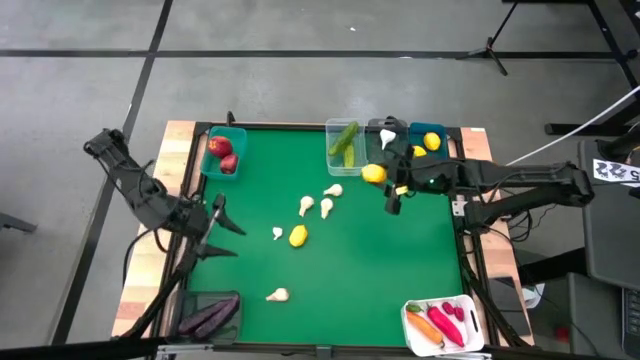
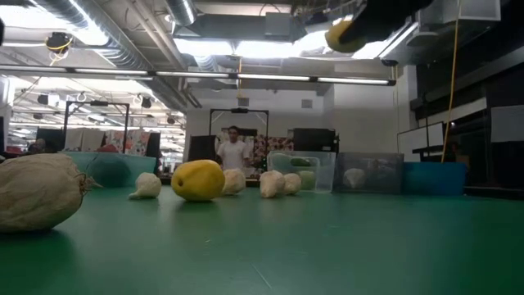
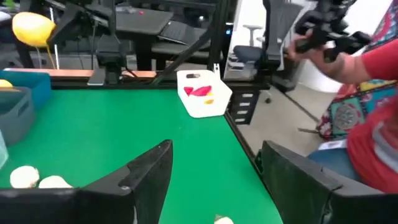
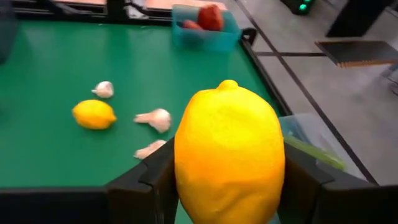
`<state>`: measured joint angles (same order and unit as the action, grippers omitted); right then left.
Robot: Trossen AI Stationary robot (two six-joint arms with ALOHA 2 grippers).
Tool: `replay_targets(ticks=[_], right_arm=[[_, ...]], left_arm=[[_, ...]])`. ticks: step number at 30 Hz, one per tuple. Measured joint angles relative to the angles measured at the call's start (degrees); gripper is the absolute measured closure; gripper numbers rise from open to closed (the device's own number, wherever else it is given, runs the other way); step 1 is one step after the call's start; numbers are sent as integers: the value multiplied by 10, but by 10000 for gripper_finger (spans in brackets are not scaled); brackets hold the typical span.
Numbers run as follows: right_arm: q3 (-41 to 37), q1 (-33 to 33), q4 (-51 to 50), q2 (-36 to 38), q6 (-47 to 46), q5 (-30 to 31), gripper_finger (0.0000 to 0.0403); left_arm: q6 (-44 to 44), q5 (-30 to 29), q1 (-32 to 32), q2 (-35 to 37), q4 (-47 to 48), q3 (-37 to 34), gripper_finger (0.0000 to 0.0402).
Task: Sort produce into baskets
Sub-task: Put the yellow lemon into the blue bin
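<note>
No legible brand, label or writing on any bin or fruit. Right gripper [image 4: 227, 186] clamped on a yellow toy lemon [image 4: 229, 155], raised above the green table mat [image 1: 340, 250] at its far right, just beside the clear rectangular bin [image 1: 346, 145] of green cucumbers [image 1: 345, 138]. Left gripper [image 1: 222, 230] spread wide and empty, hovering at the mat's left edge.

Along the far edge, left to right: teal bin [image 1: 224, 153] with red apples [image 1: 221, 148], the clear bin, dark grey translucent bin [image 1: 388, 136] with a white garlic bulb [image 1: 387, 138], second teal bin [image 1: 427, 139] with lemons [image 1: 431, 141]. At the near corners: dark grey bin [image 1: 209, 315] with purple eggplants [image 1: 207, 318] on the left, white bin [image 1: 443, 324] with an orange carrot [image 1: 426, 325] and red-pink peppers [image 1: 452, 320] on the right.

Loose on the mat: a second lemon [image 1: 298, 236] near the centre, ringed by garlic bulbs [image 1: 306, 206], one further bulb [image 1: 278, 294] nearer. Open green surface across the near right. Person in a red sleeve [image 3: 373, 74] beyond the table's near edge.
</note>
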<state>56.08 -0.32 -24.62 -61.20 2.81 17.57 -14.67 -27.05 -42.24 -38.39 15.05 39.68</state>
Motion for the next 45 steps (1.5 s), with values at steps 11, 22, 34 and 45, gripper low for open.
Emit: replay_targets(ticks=[11, 22, 34, 45], right_arm=[[-110, -129, 21, 53, -47, -1, 206], [-147, -244, -54, 140, -176, 124, 206], [-200, -325, -173, 161, -387, 234, 206], [-233, -402, -121, 114, -370, 183, 174]], left_arm=[[-34, -7, 77, 207, -62, -154, 161], [-20, 72, 105, 380, -376, -391, 161], [-68, 51, 114, 373, -341, -392, 161], [-183, 51, 114, 372, -254, -392, 161]])
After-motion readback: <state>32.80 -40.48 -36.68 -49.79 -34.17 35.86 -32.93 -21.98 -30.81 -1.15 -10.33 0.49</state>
